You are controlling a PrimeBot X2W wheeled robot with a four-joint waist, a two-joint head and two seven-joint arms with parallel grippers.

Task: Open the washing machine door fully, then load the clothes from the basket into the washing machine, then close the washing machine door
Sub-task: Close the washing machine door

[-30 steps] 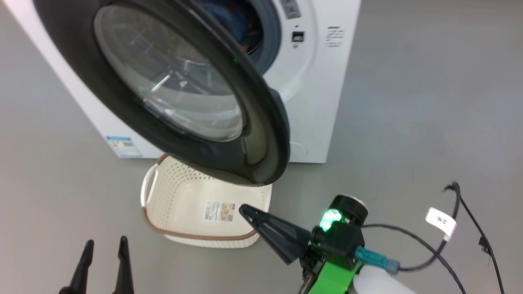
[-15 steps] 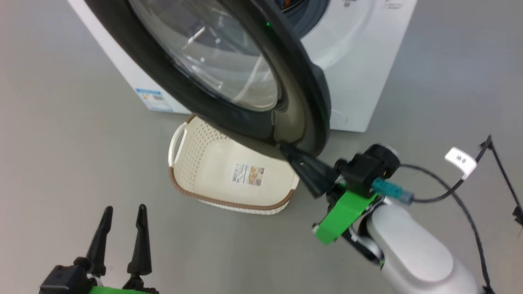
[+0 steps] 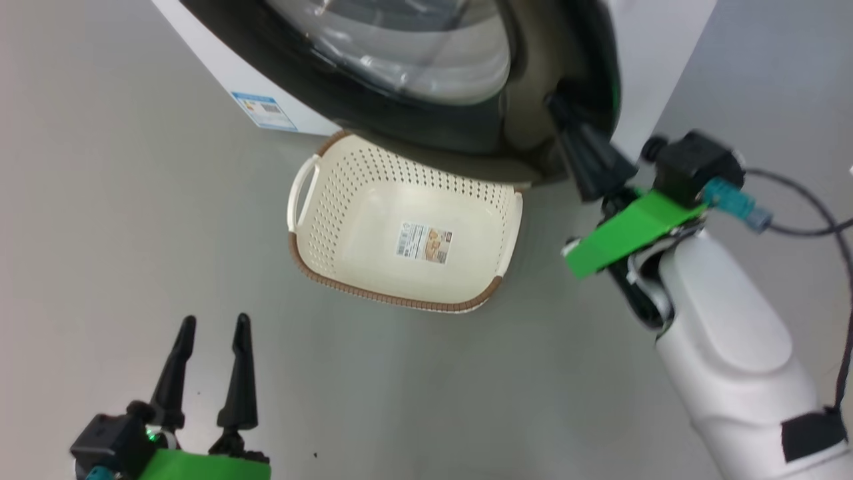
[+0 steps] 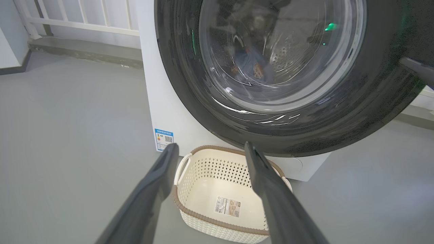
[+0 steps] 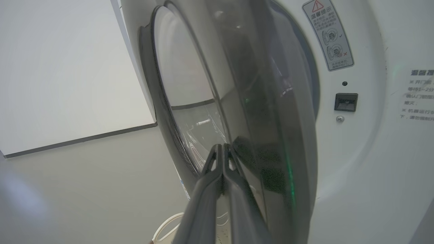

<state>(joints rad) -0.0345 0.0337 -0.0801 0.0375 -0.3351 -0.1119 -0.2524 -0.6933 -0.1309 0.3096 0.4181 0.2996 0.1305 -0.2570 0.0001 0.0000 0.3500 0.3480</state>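
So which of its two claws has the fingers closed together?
The right gripper, at the rim of the washing machine door: its fingers are pressed shut. The left gripper, near the basket, has its fingers spread apart.

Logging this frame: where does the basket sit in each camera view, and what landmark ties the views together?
Head view: basket at centre, on the floor below the washing machine door.
Left wrist view: bottom centre, beneath the same door.
Right wrist view: just a white handle sliver at the bottom edge.
Shared landmark: the door's black rim, next to the basket in all three.
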